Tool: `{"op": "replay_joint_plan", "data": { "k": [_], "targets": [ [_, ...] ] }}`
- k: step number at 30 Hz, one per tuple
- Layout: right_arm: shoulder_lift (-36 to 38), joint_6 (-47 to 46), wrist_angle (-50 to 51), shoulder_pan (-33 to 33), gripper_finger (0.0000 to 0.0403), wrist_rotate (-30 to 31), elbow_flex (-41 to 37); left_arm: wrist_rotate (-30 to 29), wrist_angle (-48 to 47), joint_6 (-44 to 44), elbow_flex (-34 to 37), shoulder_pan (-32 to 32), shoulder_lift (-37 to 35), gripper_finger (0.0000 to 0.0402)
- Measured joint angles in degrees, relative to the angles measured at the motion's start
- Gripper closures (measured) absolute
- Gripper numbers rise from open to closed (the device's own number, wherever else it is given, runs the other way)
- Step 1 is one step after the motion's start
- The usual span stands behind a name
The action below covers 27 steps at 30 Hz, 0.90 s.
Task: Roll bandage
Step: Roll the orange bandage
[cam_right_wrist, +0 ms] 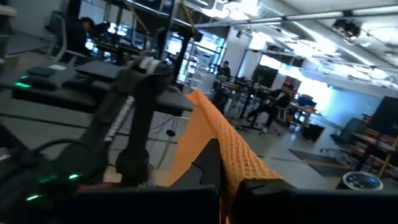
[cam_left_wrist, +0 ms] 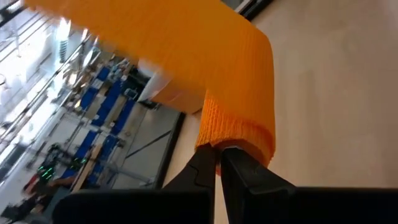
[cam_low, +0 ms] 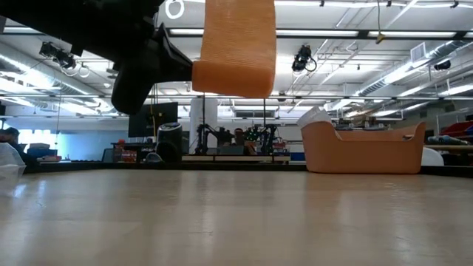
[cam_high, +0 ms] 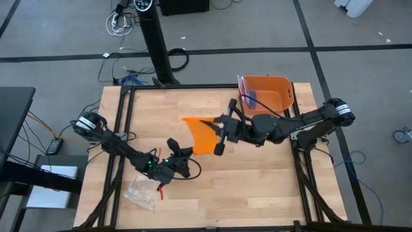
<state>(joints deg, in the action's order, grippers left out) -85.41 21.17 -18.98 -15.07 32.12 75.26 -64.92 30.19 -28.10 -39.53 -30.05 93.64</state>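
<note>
The orange bandage (cam_high: 201, 134) hangs in the air over the middle of the table as a broad flat band, held between my two grippers. The low view shows its lower edge (cam_low: 235, 80) well above the tabletop. My left gripper (cam_high: 182, 153) is shut on it at its near end. My right gripper (cam_high: 219, 136) is shut on it from the right. In the right wrist view the band (cam_right_wrist: 214, 134) runs away from my fingers toward the left arm (cam_right_wrist: 134, 112). My left gripper pinches an edge of the bandage (cam_left_wrist: 231, 142) between its two fingertips, reaching in nearly level from the table's left. The band rises away from the fingers and folds over above them, clear of the table. My right gripper pinches the bandage (cam_right_wrist: 231, 167) between its two shut fingers, coming in about level from the table's right. The cloth leaves the fingers as a flat strip, lifted clear of the table; the fingers themselves hide which part they hold.
An orange plastic bin (cam_high: 267, 93) stands at the table's far right, close behind the right arm. A crinkled clear plastic bag (cam_high: 141, 192) lies near the front left edge. Bare wood lies between them (cam_high: 257, 180).
</note>
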Motion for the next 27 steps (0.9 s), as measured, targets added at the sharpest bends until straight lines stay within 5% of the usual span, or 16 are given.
{"op": "replay_joint_plan", "data": {
  "k": [17,27],
  "targets": [
    [0.0,-3.1,-2.2,-3.1,0.0403,0.1,0.0,1.1,0.1,8.1,-1.8,3.0,6.6,0.0388],
    [0.0,-0.2,-4.0,-9.1,0.0403,6.0,0.0,0.7,0.0,15.7,-1.8,5.4,6.6,0.0387]
  ]
}}
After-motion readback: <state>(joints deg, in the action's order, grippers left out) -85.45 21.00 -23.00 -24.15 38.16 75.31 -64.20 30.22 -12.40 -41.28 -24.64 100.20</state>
